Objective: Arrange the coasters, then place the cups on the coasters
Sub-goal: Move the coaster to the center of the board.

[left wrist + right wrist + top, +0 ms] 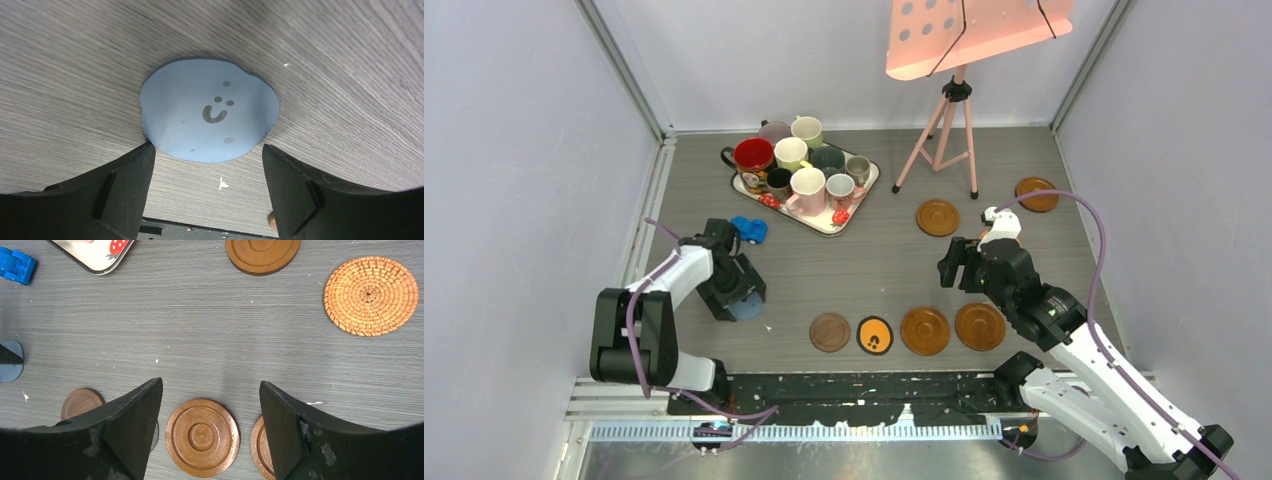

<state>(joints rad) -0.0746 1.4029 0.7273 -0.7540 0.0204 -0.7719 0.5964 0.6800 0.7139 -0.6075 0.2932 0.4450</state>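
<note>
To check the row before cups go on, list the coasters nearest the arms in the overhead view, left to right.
From the left: blue coaster → dark wood coaster → black coaster with orange centre → glossy brown coaster → second glossy brown coaster.

Between my two tools lay a broad stretch of bare surface (pixel 864 270), wide enough for either to cross. Along the near edge a row of four coasters (pixel 925 330) lay flat and low, no bar to a pass above them. Beyond my left tool (pixel 207 155) the blue toy car (pixel 749 229) sat close, and past it the tray (pixel 852 222), crowded with upright cups (pixel 807 185), blocked the far left. The tripod (pixel 955 92) closed the far middle, its legs spread beside a brown coaster (pixel 938 217). Ahead of my right tool (pixel 210 390) the woven coaster (pixel 371 295) lay with open surface round it. Walls (pixel 524 150) hemmed both sides.
</note>
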